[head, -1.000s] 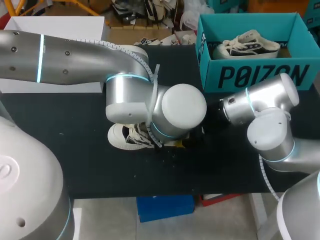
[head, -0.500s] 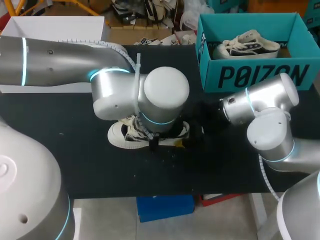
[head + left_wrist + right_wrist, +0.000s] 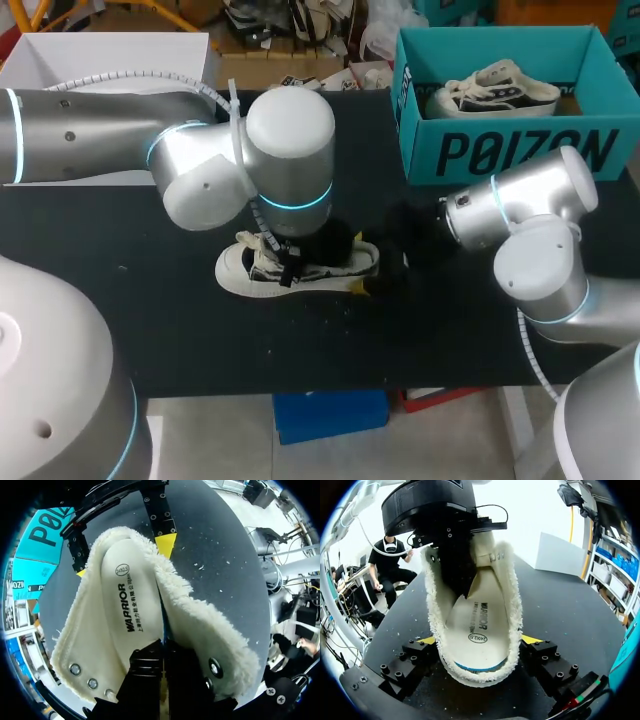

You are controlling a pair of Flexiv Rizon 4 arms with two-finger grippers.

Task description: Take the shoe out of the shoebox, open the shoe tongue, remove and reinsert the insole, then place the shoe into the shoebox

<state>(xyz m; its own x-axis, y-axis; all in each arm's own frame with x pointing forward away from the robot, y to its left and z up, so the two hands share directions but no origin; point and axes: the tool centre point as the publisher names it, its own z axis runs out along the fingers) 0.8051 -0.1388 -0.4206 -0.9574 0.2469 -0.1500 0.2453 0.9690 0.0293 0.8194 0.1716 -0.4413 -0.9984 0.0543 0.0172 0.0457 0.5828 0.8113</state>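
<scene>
On the table (image 3: pixel 150 330), well apart from the shoebox (image 3: pixel 500 150), the shoe (image 3: pixel 300 265) sits with its fleecy collar spread wide and the insole (image 3: pixel 127 610) lying along its bed. My right gripper (image 3: pixel 479 640) clamps the heel from both sides. My left gripper (image 3: pixel 162 655) reaches into the opening, fingers pinched on the insole's edge. I judge this to be the insole step, though I cannot tell whether it is coming out or going back. Next I need a steady heel hold and a pull along the shoe.
</scene>
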